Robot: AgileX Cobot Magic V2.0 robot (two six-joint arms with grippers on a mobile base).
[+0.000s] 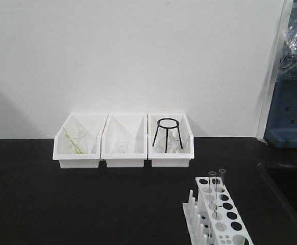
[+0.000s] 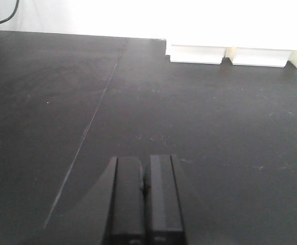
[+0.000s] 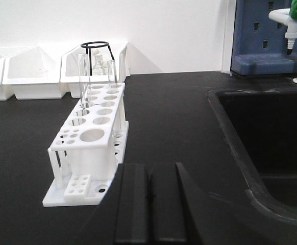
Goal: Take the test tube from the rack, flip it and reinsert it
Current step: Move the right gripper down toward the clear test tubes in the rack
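Though near rack [image 3: 92,135], R hand [image 3: 149,171] pressed together, empty; L hand [image 2: 144,163] same.

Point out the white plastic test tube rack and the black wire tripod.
White plastic test tube rack [image 3: 87,159]: right wrist view, front end wall.
Black wire tripod [image 1: 156,136]: front-facing view, left leg.

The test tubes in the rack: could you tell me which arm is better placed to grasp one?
Right: the right pincer faces the rack and test tubes close ahead; the left pincer sees only bare tabletop and distant bins.
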